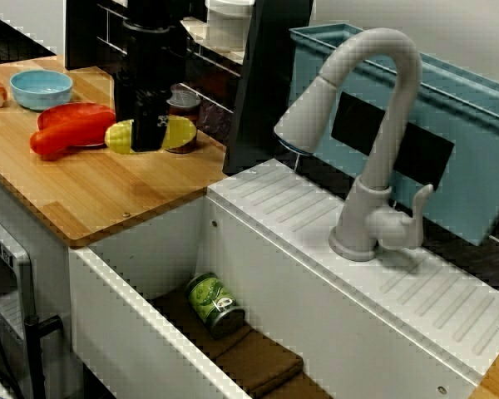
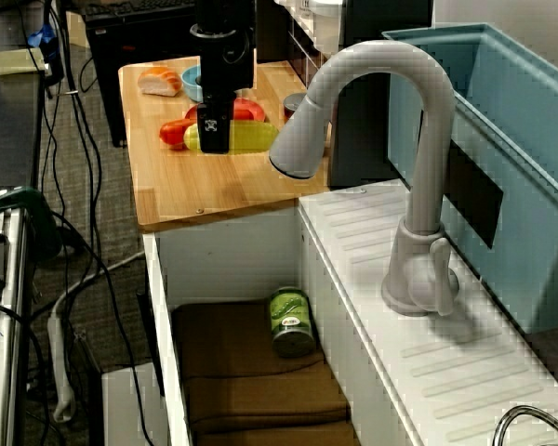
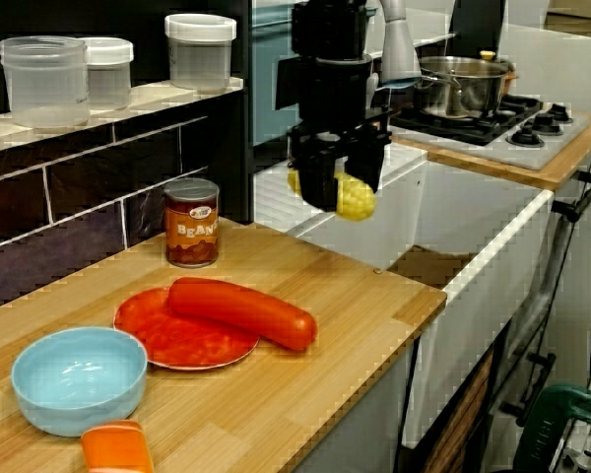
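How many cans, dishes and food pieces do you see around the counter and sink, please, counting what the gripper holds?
Cans: 2 (beans can, green can)
Dishes: 2 (blue bowl, red plate)
Food pieces: 3 (corn cob held in the gripper, red sausage, sushi piece)
Total: 7

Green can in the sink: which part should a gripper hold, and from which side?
The green can lies on its side on the brown mat, close against the sink wall. So probably grip its round body across the sides, from straight above.
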Controlling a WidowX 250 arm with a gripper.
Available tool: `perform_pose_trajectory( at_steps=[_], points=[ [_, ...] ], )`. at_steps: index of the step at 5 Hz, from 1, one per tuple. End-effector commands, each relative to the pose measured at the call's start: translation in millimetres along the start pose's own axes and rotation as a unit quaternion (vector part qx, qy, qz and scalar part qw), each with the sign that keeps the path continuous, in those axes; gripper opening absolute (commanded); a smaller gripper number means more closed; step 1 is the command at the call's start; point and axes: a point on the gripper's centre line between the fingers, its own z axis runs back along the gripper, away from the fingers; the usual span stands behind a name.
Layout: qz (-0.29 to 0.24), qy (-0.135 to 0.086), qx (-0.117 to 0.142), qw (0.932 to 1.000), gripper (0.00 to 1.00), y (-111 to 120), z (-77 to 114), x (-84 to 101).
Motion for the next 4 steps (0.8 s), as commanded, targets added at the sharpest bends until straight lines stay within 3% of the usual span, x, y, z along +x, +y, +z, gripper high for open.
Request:
perform_pose_trajectory(
  at_steps=[1,4],
  points=[
    [-0.005,-0.033,0.008,0.9994,0.00,-31,32.4,13.6],
    [-0.034,-0.030,-0.015,0.9989,0.00,-55,45.5,12.2]
  ],
)
